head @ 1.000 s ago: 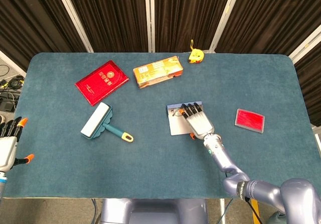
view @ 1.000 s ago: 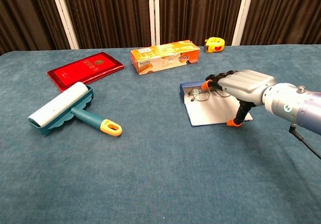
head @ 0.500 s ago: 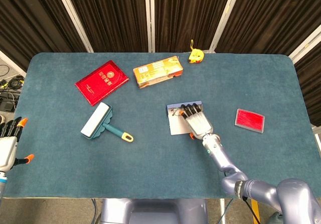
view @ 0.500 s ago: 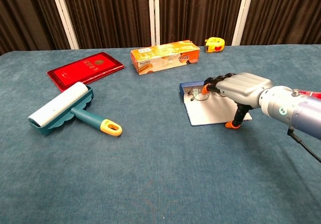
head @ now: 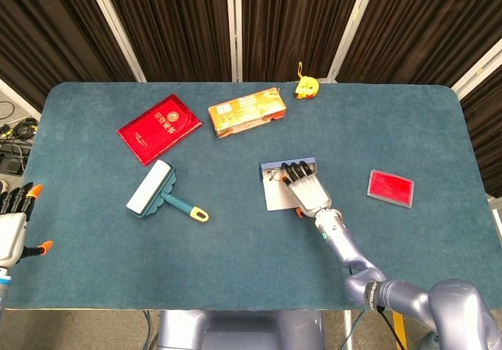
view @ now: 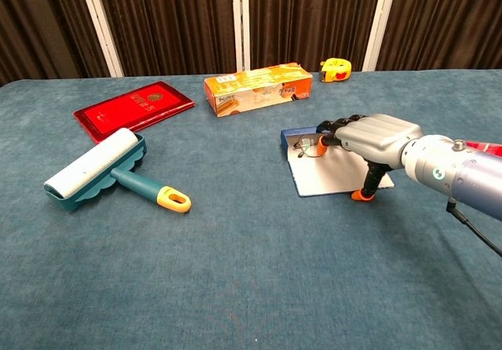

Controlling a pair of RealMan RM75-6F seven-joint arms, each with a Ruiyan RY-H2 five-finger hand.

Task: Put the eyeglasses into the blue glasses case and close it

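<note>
The blue glasses case (head: 274, 199) (view: 323, 180) lies open and flat at the table's middle, white lining up. The thin-framed eyeglasses (head: 274, 176) (view: 307, 147) lie at its far end, against the blue raised edge. My right hand (head: 307, 189) (view: 369, 136) hovers palm down over the case, fingers stretched out with their tips at the glasses; whether they touch is unclear. Its thumb points down at the case's near right edge. My left hand (head: 12, 226) hangs at the table's near left corner, fingers apart, holding nothing.
A red booklet (head: 159, 128) (view: 133, 108) and an orange box (head: 246, 111) (view: 257, 88) lie at the back. A teal lint roller (head: 161, 193) (view: 106, 169) lies to the left, a yellow tape measure (head: 307, 88) at the far edge, a small red case (head: 390, 187) to the right.
My right hand has come down slightly over the case, keeping its fingertips over the glasses. Nothing else has moved.
</note>
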